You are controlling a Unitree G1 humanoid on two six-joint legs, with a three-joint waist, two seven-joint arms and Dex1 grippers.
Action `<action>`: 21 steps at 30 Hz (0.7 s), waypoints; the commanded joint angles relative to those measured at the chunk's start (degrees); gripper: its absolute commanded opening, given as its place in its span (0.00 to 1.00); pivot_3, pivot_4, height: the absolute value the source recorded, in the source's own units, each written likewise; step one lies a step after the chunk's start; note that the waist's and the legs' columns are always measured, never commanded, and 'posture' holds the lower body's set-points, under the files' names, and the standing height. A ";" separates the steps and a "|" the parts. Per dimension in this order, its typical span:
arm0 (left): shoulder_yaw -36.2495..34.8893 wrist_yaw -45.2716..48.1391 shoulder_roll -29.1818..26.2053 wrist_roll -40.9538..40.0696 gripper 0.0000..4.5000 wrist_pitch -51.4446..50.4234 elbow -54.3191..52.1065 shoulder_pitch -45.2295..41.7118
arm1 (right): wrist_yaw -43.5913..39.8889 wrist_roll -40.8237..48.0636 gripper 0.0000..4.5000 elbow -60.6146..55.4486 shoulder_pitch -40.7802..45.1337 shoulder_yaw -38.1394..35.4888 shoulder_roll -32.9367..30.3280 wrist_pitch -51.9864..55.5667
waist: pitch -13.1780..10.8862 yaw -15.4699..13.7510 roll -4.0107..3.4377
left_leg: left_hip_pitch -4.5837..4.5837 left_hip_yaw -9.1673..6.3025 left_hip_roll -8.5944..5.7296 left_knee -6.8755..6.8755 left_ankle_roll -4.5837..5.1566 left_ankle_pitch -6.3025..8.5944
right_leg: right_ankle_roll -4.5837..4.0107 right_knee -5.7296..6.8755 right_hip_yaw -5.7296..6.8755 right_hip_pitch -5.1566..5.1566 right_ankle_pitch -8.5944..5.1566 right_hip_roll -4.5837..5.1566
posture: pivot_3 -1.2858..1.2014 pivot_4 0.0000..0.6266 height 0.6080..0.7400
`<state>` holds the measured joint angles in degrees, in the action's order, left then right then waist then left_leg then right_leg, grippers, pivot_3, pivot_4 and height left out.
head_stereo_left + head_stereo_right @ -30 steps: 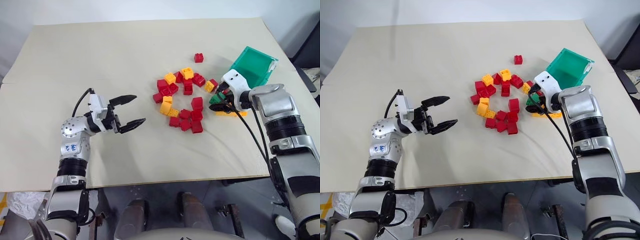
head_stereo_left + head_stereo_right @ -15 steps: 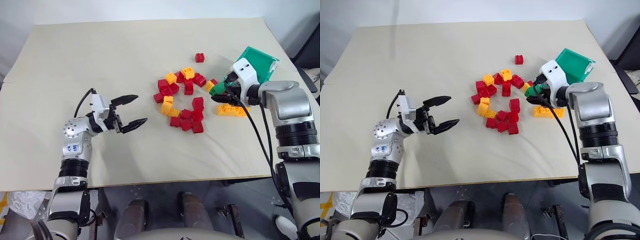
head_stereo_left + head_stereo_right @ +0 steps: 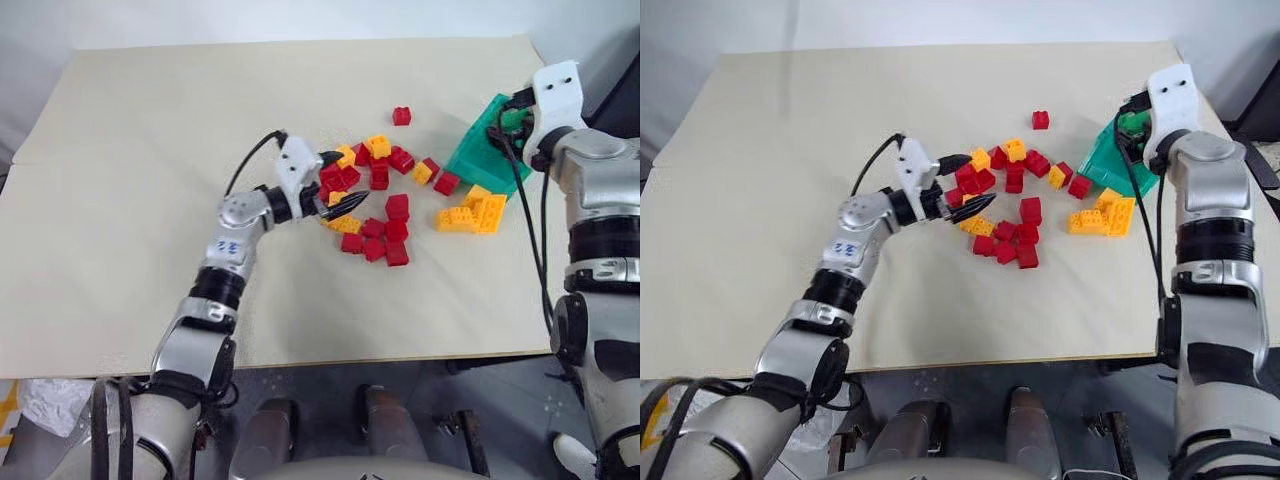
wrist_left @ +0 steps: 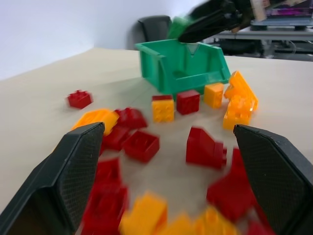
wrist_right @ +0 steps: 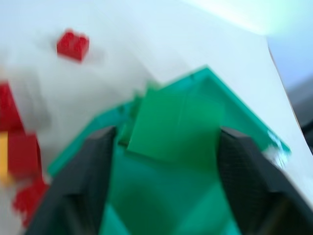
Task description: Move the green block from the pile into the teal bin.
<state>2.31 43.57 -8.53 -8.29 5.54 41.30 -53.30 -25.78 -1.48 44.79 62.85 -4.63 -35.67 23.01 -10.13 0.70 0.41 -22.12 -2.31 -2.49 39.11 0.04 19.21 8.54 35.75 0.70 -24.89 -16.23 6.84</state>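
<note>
On the left, the left arm reaches across the worktop (image 3: 150, 150) toward the right, its forearm low and nearly level. The left claw (image 3: 343, 180) is spread wide at the left edge of the pile (image 3: 375, 215), with red and orange-yellow bricks lying between and ahead of its tips. It holds nothing and has no evident part in the step in hand.

To the right of the pile, a few orange-yellow bricks (image 3: 470, 212) lie just on the near side of the teal bin (image 3: 478, 160), which stands at the far right of the worktop.

The right arm is raised, its forearm upright and its wrist bent forward, so that the right claw (image 3: 512, 112) hangs over the bin. The green block (image 5: 171, 122) sits inside this claw, clear of the pile and directly above the bin's hollow. I cannot tell whether the claw is pinching the block or has already let it go.

The step in hand looks like the drop itself. What it calls for next is a clean release straight down into the bin, then lifting away without knocking the bin's rim.
</note>
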 commanded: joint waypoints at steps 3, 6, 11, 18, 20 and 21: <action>-1.73 -0.79 -1.36 -0.44 1.00 -0.12 2.29 -1.59 | -0.53 -0.11 1.00 4.82 2.65 -0.20 -1.15 -7.52 | 0.00 0.89 0.00 | -0.08 0.00 0.02 -0.06 -0.01 0.00 | 0.00 0.01 0.00 -0.14 0.00 0.01 | 0.52 0.24 1.00; -2.72 0.37 -2.88 -1.63 1.00 -1.66 -0.10 0.18 | -4.87 1.86 1.00 1.88 1.17 -0.72 -1.72 -6.82 | 0.00 0.99 -0.01 | -0.26 -0.01 0.06 -0.04 -0.01 -0.01 | 0.00 0.02 -0.01 -0.34 0.00 0.04 | 0.52 0.24 1.00; -4.84 6.07 -8.03 -6.17 1.00 -6.45 -11.53 8.02 | -19.62 7.02 1.00 -12.76 -8.28 0.39 -4.16 -4.35 | 0.01 1.01 -0.02 | -0.27 -0.02 0.19 -0.02 -0.02 -0.01 | 0.00 0.04 0.00 -0.35 0.00 0.03 | 0.52 0.24 1.00; -11.07 8.53 -19.84 -12.71 1.00 -20.00 -26.59 20.18 | -43.21 19.49 1.00 -25.43 -24.49 -2.56 -8.19 -8.45 | 0.01 0.85 -0.01 | -0.25 -0.04 0.23 0.10 -0.02 -0.01 | 0.00 0.11 -0.01 -0.31 0.00 0.06 | 0.52 0.24 1.00; -12.22 9.29 -21.89 -13.99 1.00 -21.70 -28.08 22.09 | -45.97 21.07 1.00 -25.29 -26.26 -3.26 -8.70 -9.41 | 0.01 0.73 -0.01 | -0.13 -0.06 0.22 0.10 -0.02 -0.01 | 0.00 0.11 -0.01 -0.15 0.00 0.06 | 0.52 0.24 1.00; -13.67 9.66 -23.18 -14.62 1.00 -21.60 -29.02 24.03 | -48.20 21.18 1.00 -24.58 -27.38 -3.03 -9.36 -10.87 | 0.01 0.63 -0.02 | -0.10 -0.07 0.23 0.12 -0.02 -0.01 | -0.01 0.11 -0.01 -0.10 0.01 0.06 | 0.52 0.24 1.00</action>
<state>-9.59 52.36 -30.77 -20.85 -15.75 15.58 -30.46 -70.75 17.74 21.50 35.51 -5.63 -43.42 14.57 -10.12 1.33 0.39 -22.16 -2.40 -2.27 39.25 0.02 19.20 8.53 35.85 0.70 -24.91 -16.21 6.93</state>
